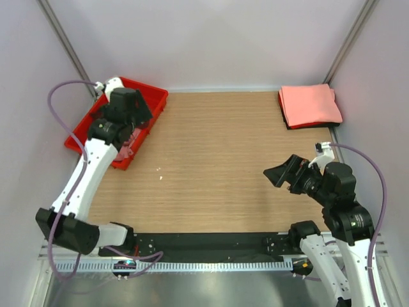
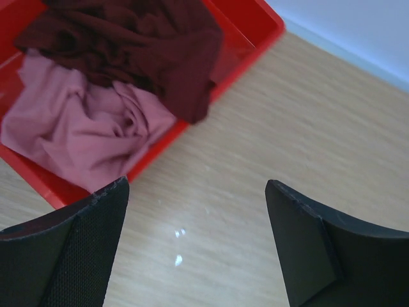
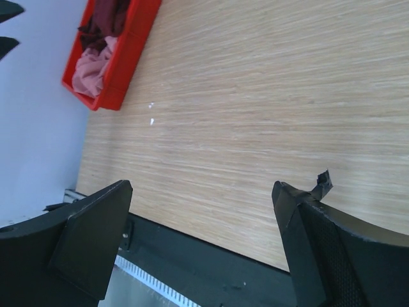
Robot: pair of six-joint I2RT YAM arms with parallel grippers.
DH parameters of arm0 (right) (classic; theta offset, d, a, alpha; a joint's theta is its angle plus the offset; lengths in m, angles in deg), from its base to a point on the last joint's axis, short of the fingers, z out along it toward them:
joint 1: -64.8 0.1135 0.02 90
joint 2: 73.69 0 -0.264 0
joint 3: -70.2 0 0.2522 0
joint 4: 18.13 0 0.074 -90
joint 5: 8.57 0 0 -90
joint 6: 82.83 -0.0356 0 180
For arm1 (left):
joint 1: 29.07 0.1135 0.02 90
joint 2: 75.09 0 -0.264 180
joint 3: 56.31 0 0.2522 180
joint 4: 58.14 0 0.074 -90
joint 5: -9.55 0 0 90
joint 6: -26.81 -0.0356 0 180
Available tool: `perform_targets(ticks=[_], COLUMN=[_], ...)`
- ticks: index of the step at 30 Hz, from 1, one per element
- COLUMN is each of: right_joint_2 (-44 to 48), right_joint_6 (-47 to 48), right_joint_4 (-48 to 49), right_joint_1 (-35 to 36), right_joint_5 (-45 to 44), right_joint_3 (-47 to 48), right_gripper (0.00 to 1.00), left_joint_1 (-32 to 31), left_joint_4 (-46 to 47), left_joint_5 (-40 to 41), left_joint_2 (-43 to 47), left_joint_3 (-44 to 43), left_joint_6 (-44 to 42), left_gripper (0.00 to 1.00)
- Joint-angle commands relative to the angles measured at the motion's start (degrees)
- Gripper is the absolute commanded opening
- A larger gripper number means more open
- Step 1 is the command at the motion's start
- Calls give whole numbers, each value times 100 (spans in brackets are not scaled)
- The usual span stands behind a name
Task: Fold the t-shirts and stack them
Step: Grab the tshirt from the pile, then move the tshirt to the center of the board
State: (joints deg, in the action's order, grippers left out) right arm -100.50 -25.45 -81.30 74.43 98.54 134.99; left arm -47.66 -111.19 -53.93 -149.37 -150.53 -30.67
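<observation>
A dark maroon t-shirt (image 2: pixel 140 45) and a dusty pink t-shirt (image 2: pixel 83 128) lie crumpled in the red tray (image 2: pixel 255 32) at the table's back left (image 1: pixel 156 99). A folded salmon-pink t-shirt (image 1: pixel 310 105) lies at the back right on a dark folded layer. My left gripper (image 2: pixel 197 185) is open and empty above bare wood just beside the tray; in the top view (image 1: pixel 142 126) it hangs at the tray's right rim. My right gripper (image 3: pixel 201 187) is open and empty over the table's front right (image 1: pixel 281 174). The right wrist view also shows the tray (image 3: pixel 121 57) far off.
Small white crumbs (image 1: pixel 160 170) lie on the wood near the tray, also seen in the left wrist view (image 2: pixel 179 233). A black strip (image 1: pixel 211 242) runs along the near edge. Grey walls close in the left, back and right sides.
</observation>
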Motion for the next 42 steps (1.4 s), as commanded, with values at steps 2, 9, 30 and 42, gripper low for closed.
perform_targets(ticks=[2,9,30,42], right_joint_2=[254,159,-53,-185], right_joint_6=[-560,-737,-878,-289], right_joint_4=[669,1100,1460,582], right_joint_1=[4,-5,-14,-14], right_joint_5=[680,1146,821,31], right_joint_3=[-233,-374,-84,259], right_gripper=[100,100,100,100], left_joint_1=[1110,1613,1429,-99], left_joint_4=[561,827,789,2346], left_joint_5=[-770,-974,-2624,-4991], left_joint_2=[-779,-2423,-1812,606], left_joint_3=[-434,-1145,-4057,-158], left_joint_6=[132,-289,-97,1240], left_gripper=[84,80,0,0])
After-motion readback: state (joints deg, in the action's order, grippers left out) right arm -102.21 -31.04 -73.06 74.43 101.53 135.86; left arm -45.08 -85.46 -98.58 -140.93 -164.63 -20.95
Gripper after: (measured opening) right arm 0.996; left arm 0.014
